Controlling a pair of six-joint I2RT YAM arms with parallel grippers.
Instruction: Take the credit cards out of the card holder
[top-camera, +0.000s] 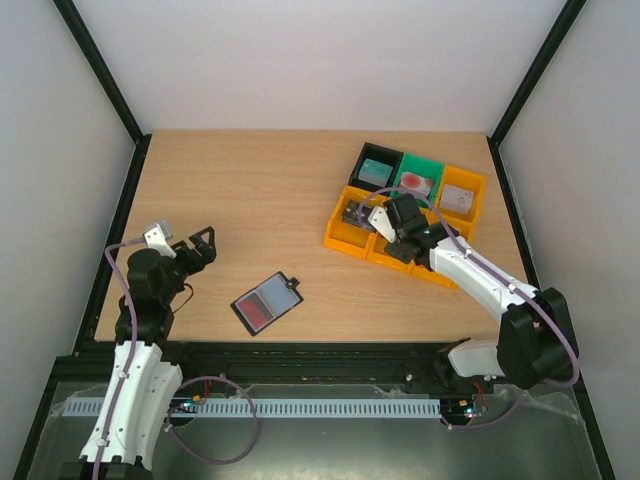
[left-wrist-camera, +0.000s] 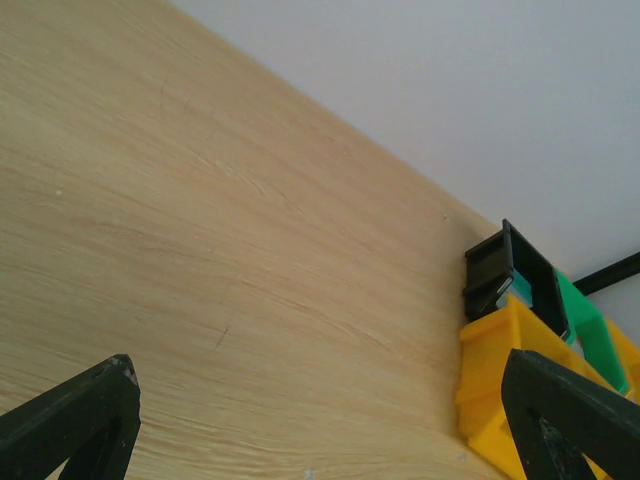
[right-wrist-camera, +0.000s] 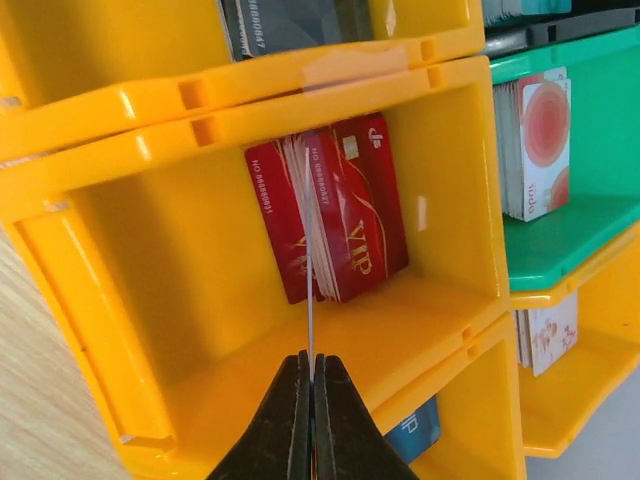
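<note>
The card holder lies open on the table near the front, a black wallet. A red credit card shows on its near-left half; the other half is grey, card or inner face I cannot tell. My left gripper is open and empty to the left of it; in the left wrist view only bare table lies between its fingertips. My right gripper is shut on a thin card seen edge-on, held over a yellow bin with a stack of red VIP cards.
A block of yellow, green and black bins stands at the back right, each with stacked cards. In the right wrist view a green bin holds pink-white cards. The bins show at the right edge of the left wrist view.
</note>
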